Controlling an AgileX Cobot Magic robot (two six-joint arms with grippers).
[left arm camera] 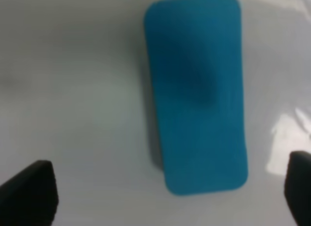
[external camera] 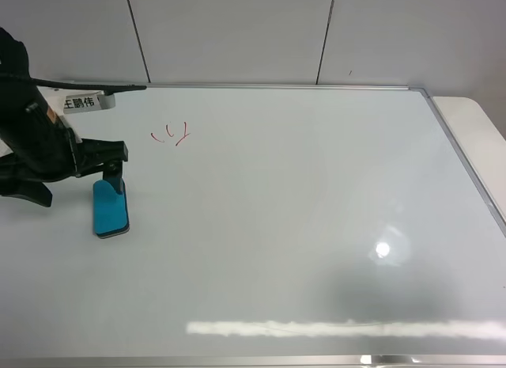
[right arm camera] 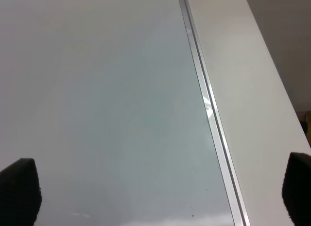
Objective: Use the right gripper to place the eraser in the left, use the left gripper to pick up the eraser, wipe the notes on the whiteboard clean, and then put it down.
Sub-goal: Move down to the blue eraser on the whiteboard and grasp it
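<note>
The teal-blue eraser (external camera: 110, 207) lies flat on the whiteboard (external camera: 285, 225) at the left. My left gripper (external camera: 117, 178) hovers over its far end, open and empty. In the left wrist view the eraser (left arm camera: 197, 92) lies ahead of and between the spread fingertips (left arm camera: 34, 189) of the left gripper (left arm camera: 167, 184). The red notes (external camera: 171, 134) are a little beyond and to the right of the eraser. The right gripper (right arm camera: 158, 187) shows only in the right wrist view, open and empty above the whiteboard (right arm camera: 97, 114) near its silver frame (right arm camera: 206, 104). The right arm is out of the exterior view.
A white label with black characters (external camera: 83, 103) and a thin black cable (external camera: 87, 85) are attached to my left arm. A white table surface (external camera: 474, 127) lies beyond the board's right frame. Grey wall panels stand behind.
</note>
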